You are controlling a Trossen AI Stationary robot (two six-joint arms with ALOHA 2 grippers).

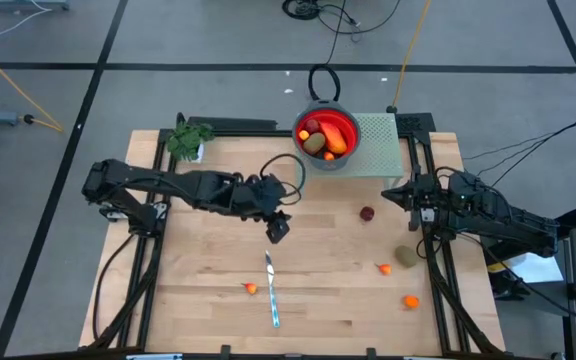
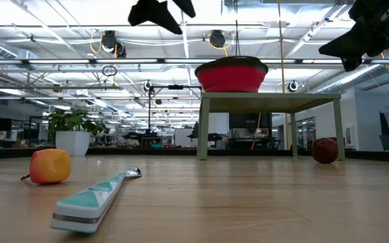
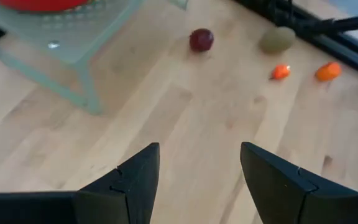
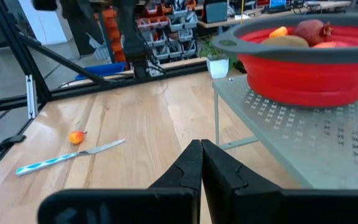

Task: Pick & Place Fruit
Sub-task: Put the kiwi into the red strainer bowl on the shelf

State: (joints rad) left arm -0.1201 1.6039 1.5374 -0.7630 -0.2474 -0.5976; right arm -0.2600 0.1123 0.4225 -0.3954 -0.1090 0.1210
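Observation:
Loose fruit lies on the wooden table: a dark red ball point(image 1: 367, 213) point(image 3: 201, 39), an olive kiwi-like oval point(image 1: 405, 257) point(image 3: 277, 39), and three small orange pieces point(image 1: 383, 267) point(image 1: 410, 301) point(image 1: 251, 288). More fruit sits in the red bowl point(image 1: 326, 135) point(image 4: 303, 56), which stands on a pale green perforated stand point(image 1: 376, 140). My left gripper point(image 1: 278, 228) point(image 3: 197, 174) is open above the table's middle, left of the red ball. My right gripper point(image 1: 393, 192) point(image 4: 201, 155) is shut, raised near the stand's right front corner.
A slim knife with a teal-patterned handle point(image 1: 271, 290) point(image 2: 93, 196) lies near the front middle, beside the orange piece point(image 2: 49, 165). A small green plant in a white pot point(image 1: 188, 138) stands at the far left. Dark frame rails point(image 1: 438, 270) run along both table sides.

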